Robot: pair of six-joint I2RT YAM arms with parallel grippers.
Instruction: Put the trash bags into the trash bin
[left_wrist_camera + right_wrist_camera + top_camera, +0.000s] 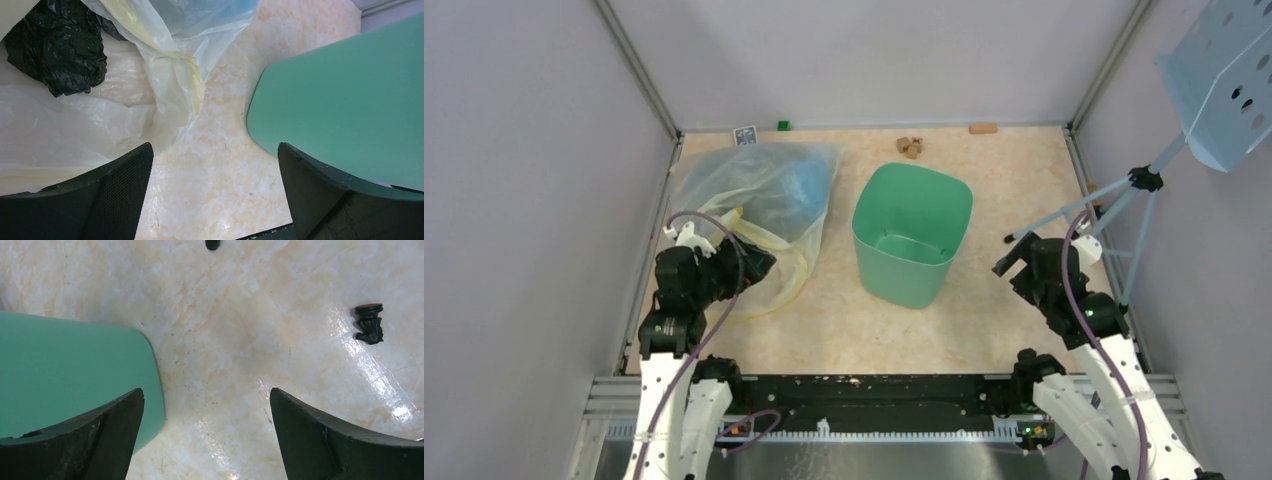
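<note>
The left gripper (pixel 215 155) is spread wide and holds nothing. The crumpled black trash bag (pixel 57 47) lies ahead and left of its fingers, on the clear bag (pixel 165 75), not touching them. The mint-green trash bin (pixel 904 280) stands upright between the arms. The right gripper (pixel 206 397) also gapes, empty, beside the bin.

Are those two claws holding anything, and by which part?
Nothing is held. The left gripper and right gripper are both open and empty; the black trash bag lies loose by the clear bag.
</note>
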